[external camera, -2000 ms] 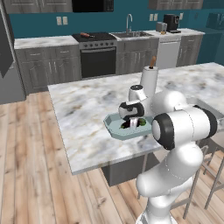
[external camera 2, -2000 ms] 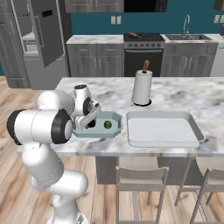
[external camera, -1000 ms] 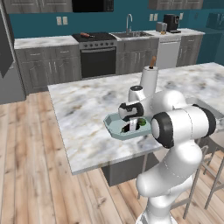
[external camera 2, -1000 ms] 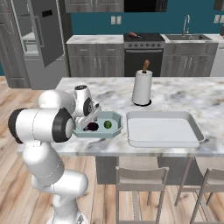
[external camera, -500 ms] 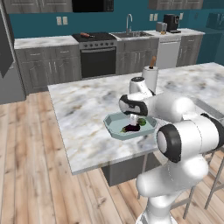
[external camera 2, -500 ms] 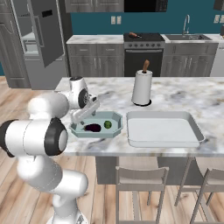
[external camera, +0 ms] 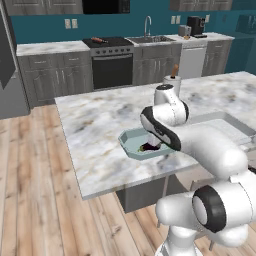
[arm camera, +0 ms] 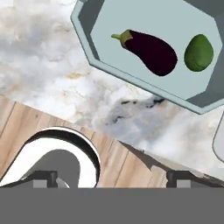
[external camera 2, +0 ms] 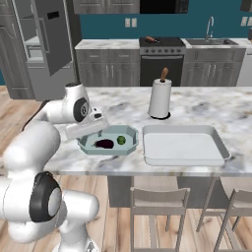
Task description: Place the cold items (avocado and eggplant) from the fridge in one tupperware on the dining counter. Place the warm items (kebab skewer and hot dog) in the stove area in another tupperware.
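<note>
Hand view shows eggplant (arm camera: 151,51) and avocado (arm camera: 198,53) side by side in the tub (arm camera: 87,52), ahead of the open, empty gripper (arm camera: 111,177).

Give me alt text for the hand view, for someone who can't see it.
A dark purple eggplant and a green avocado lie side by side, apart, in a pale blue tupperware on a marble counter. Wooden floor shows beyond the counter's edge.

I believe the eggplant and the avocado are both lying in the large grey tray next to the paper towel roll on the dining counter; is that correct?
Not quite: the eggplant and avocado do lie side by side on the dining counter, but in the small teal tupperware, not the grey tray, which sits beside it near the paper towel roll. The right base view and hand view show this.
</note>
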